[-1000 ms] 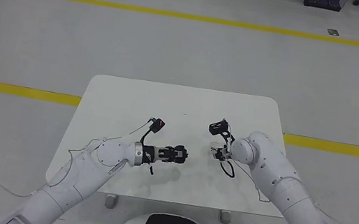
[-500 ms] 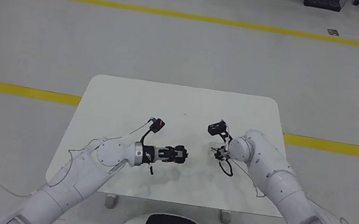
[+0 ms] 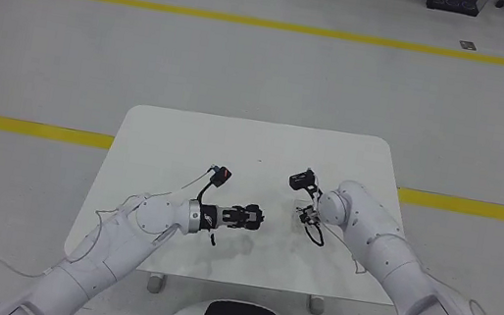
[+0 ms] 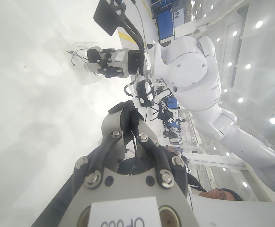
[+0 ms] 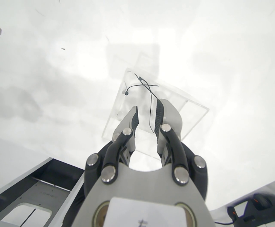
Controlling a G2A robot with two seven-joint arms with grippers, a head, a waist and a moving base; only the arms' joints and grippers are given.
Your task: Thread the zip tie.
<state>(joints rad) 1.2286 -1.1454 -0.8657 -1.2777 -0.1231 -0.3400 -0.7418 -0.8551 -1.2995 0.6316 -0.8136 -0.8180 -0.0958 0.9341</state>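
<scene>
Two thin black zip ties lie crossed in a clear tray (image 5: 193,120) on the white table (image 3: 184,147). The longer zip tie (image 5: 150,111) runs its tail between the fingers of my right gripper (image 5: 147,104), which is open just above the tray. The shorter zip tie (image 5: 137,86) lies beyond the fingertips. In the top view the right gripper (image 3: 307,216) is at table centre-right. My left gripper (image 4: 126,110) is shut, level with it to the left (image 3: 258,218); a thin black strand (image 4: 134,148), apparently a zip tie, runs back between its fingers.
From the left wrist view the right gripper (image 4: 89,61) hovers at the tray (image 4: 90,79) with the zip ties (image 4: 74,57) beside it. The table's front edge lies close behind both arms. Bare tabletop spreads toward the far side and left.
The right arm has swung slightly toward the table's middle while its gripper stays over the tray. The left arm has not moved.
</scene>
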